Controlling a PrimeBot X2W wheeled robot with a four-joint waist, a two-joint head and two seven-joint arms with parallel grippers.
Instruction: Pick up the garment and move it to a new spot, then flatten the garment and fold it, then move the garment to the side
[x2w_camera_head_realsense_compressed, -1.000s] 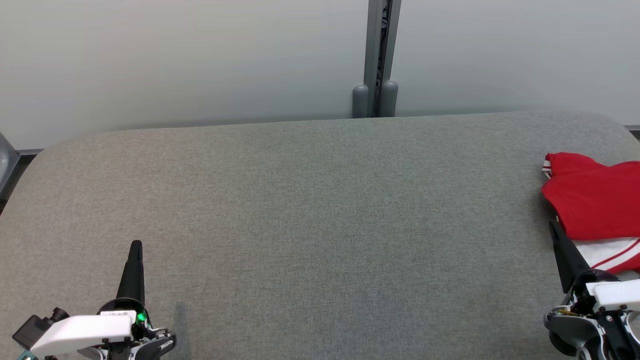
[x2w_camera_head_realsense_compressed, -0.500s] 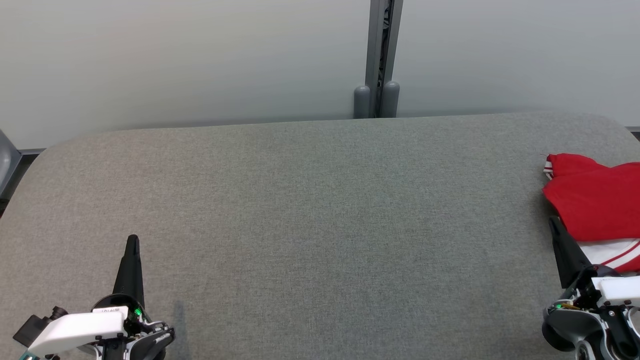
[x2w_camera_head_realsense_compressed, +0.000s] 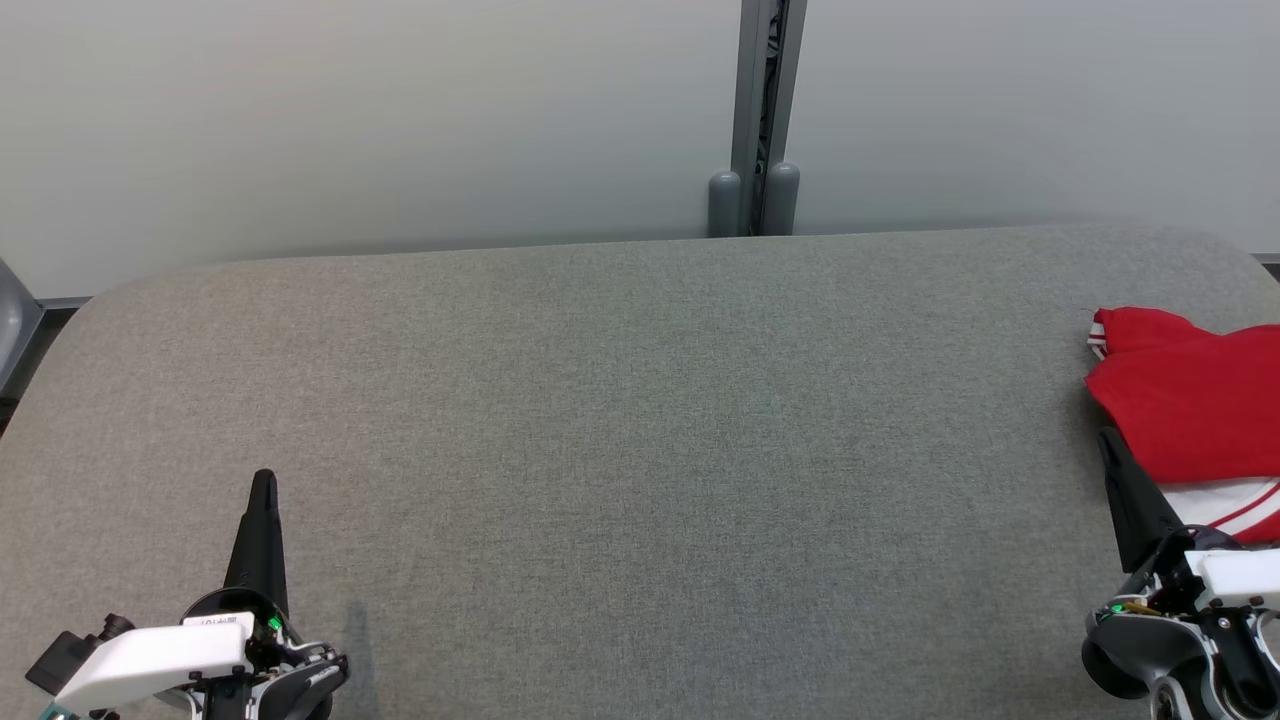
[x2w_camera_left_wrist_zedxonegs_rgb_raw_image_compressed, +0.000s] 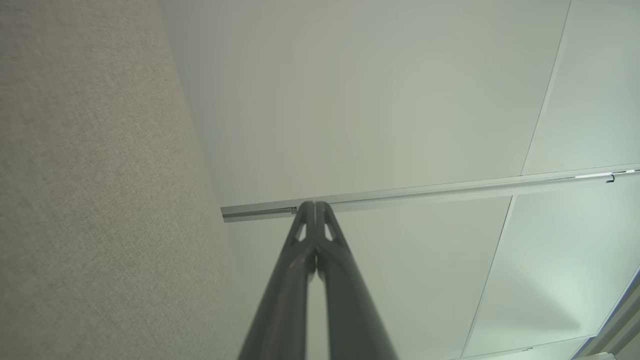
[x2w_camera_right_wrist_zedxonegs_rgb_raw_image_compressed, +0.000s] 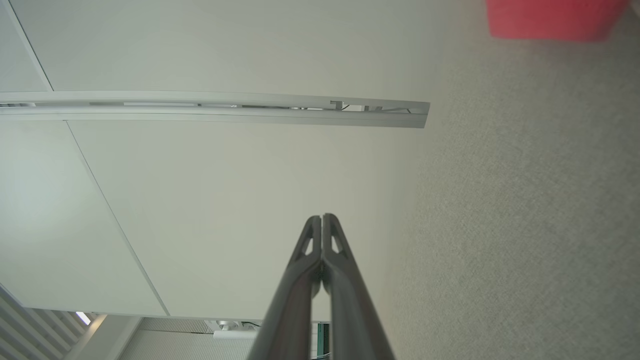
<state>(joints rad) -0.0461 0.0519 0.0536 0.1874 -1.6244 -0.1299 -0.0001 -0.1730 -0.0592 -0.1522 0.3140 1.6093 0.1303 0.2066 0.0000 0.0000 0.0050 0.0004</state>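
Ok: left end effector (x2w_camera_head_realsense_compressed: 263, 485) and right end effector (x2w_camera_head_realsense_compressed: 1108, 445) both pinched closed, empty, over the desk (x2w_camera_head_realsense_compressed: 640, 420). Folded garment (x2w_camera_head_realsense_compressed: 1190, 400) sits just right of the right one; looks set aside, hence idle arms.

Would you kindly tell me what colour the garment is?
Red, with a white, red-striped part; the garment shows best in the head view.

Grey fabric table (x2w_camera_head_realsense_compressed: 640, 450) before pale wall panels (x2w_camera_head_realsense_compressed: 350, 120), metal post (x2w_camera_head_realsense_compressed: 757, 110).

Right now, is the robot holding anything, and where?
Nothing is held. The left arm's dark fingers and the right arm's dark fingers are shut and empty; the red and white cloth garment lies on the grey fabric table.
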